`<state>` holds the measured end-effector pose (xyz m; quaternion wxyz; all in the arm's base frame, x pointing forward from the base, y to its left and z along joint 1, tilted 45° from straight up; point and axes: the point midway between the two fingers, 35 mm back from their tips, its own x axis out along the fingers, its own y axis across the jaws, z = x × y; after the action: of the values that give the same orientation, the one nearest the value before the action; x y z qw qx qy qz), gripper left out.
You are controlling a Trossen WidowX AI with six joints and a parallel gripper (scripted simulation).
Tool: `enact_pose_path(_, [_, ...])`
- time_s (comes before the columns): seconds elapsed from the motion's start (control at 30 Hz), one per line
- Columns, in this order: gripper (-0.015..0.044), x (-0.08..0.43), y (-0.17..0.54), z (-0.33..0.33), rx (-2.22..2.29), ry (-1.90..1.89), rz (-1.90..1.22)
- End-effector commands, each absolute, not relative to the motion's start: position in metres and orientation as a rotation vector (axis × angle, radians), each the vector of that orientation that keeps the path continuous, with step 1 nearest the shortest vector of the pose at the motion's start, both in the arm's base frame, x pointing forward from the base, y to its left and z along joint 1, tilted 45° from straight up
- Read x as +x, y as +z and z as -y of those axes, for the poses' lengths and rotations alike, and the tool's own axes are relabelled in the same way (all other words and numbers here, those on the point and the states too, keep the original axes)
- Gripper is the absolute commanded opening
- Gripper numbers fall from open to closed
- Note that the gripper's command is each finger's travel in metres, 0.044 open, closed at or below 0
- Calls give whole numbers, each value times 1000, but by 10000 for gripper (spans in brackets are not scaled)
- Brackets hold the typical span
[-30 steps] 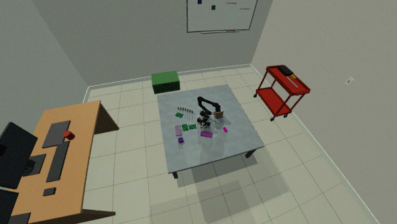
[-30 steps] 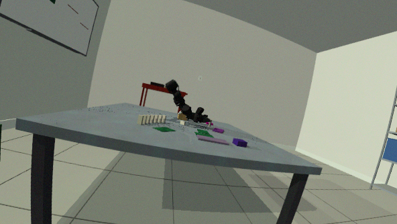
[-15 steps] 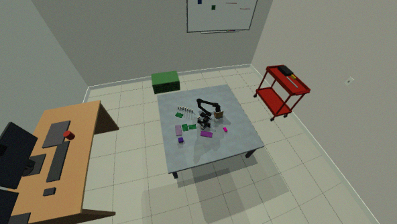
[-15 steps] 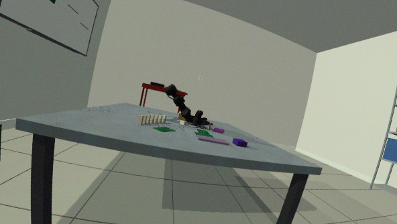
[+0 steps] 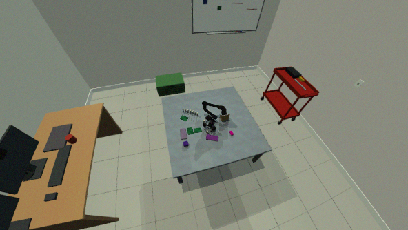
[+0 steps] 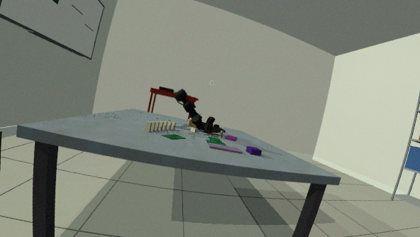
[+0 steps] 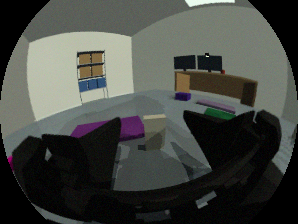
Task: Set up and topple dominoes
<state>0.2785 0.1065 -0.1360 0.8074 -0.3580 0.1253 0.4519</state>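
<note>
Cream-colored dominoes, slim and upright, form an evenly spaced row well apart from the gripper, at left in the exterior view. At right, one pale, blocky domino stands upright, unpinched, just ahead of the gripper's widely spread fingers, centered between the fingertips in the wrist view.

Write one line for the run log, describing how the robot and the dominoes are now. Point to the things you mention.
gripper (image 5: 209,130) (image 6: 223,131) (image 7: 153,117): open | lone domino (image 6: 221,134) (image 7: 155,132): upright between spread fingers, away from row | domino row (image 5: 190,112) (image 6: 161,126): standing
</note>
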Motion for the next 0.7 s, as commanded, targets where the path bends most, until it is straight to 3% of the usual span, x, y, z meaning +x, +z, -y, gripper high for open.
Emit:
enact_pose_path(0.0, [440, 279, -136, -107, -769, 969, -261])
enact_pose_path(0.5, [440, 284, -88, -163, -782, 980, -210])
enact_pose_path(0.67, [440, 308, -113, -174, -728, 955, -386])
